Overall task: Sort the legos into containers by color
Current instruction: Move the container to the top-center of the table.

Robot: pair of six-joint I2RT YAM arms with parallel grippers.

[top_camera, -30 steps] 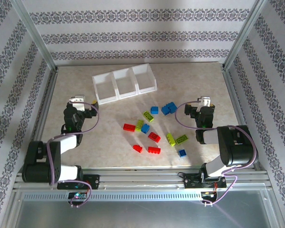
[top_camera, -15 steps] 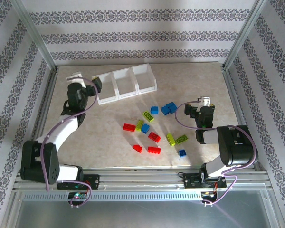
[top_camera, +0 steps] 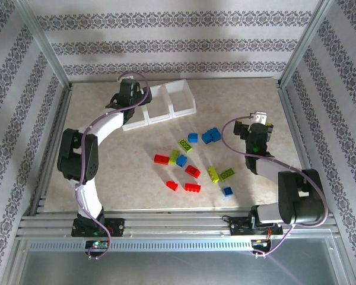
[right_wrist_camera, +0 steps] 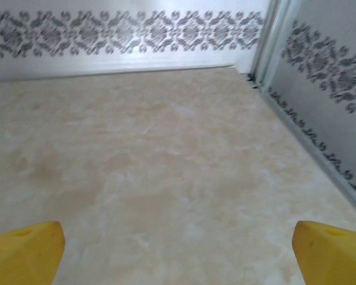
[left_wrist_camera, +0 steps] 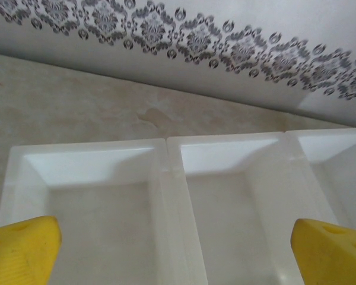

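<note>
Smooth white plastic, thin and softly shiny, for the containers (top_camera: 157, 105) at eleven o'clock on the matt, stone-look table (top_camera: 249, 107). Hard glossy plastic with little bumps for the legos (top_camera: 181, 160). Silvery ribbed metal for the rail (top_camera: 178, 221) at six o'clock. Patterned paper on the walls (top_camera: 178, 35).

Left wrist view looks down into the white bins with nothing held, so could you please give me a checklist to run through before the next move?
1. Left fingers open and empty: ok.
2. Right fingers open and empty, over bare table: ok.
3. Bins bare where their floors show: ok.
4. Legos sorted: not ok, all lie loose on the table.
5. A lego under either pair of fingers: not ok; the left pair hangs over the bins, the right is beside the pile.
6. Lime brick apart from blue brick: cannot tell.
</note>
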